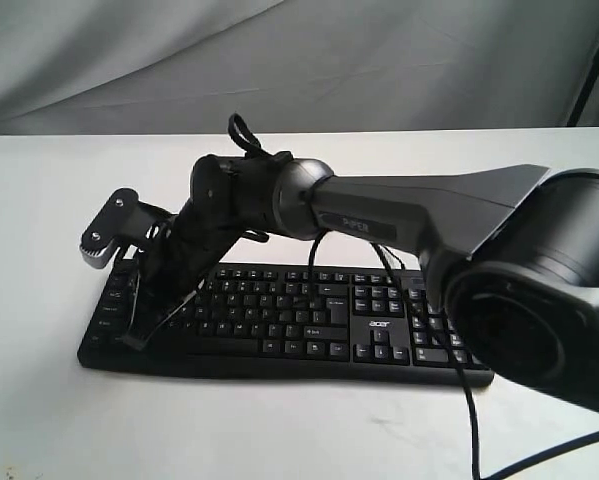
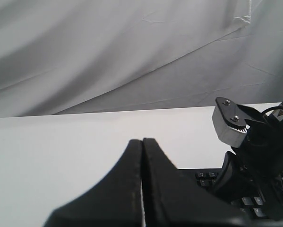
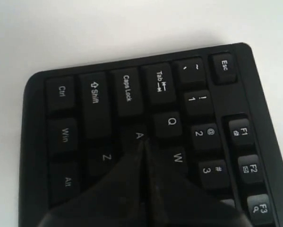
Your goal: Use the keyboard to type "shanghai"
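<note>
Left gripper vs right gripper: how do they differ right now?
The right gripper points its tip at the A key of the keyboard; the left gripper points nearly level above the table, keyboard off to its side. The right gripper shows in the exterior view; the left gripper does not. Shared: both have fingers shut.

The right arm (image 1: 419,212) has a tapered grey link marked PIPER, black joints and loose black cables (image 1: 470,410). Its gripper (image 3: 142,144) is black and wedge-shaped, beside a silver bracket (image 2: 230,124) with two screws.
</note>
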Action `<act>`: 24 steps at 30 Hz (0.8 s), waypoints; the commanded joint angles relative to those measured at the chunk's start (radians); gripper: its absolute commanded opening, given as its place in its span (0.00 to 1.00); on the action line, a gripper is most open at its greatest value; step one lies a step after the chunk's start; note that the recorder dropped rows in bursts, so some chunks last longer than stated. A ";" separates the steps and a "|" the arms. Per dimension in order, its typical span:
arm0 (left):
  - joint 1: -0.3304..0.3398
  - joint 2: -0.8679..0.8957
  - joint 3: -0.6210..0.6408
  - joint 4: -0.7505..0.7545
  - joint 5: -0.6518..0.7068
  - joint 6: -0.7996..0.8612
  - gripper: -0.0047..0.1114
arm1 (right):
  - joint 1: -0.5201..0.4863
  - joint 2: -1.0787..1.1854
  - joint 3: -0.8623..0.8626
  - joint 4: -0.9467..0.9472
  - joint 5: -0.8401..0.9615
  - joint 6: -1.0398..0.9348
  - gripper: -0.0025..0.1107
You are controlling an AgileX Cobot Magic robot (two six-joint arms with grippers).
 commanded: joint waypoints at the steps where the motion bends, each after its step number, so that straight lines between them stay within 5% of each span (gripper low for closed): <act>1: -0.006 -0.002 0.002 0.000 -0.006 -0.003 0.04 | -0.002 0.002 -0.007 0.008 0.013 -0.006 0.02; 13: -0.006 -0.002 0.002 0.000 -0.006 -0.003 0.04 | -0.014 -0.104 0.004 -0.063 0.101 0.001 0.02; 24: -0.006 -0.002 0.002 0.000 -0.006 -0.003 0.04 | -0.093 -0.325 0.462 0.068 -0.171 -0.076 0.02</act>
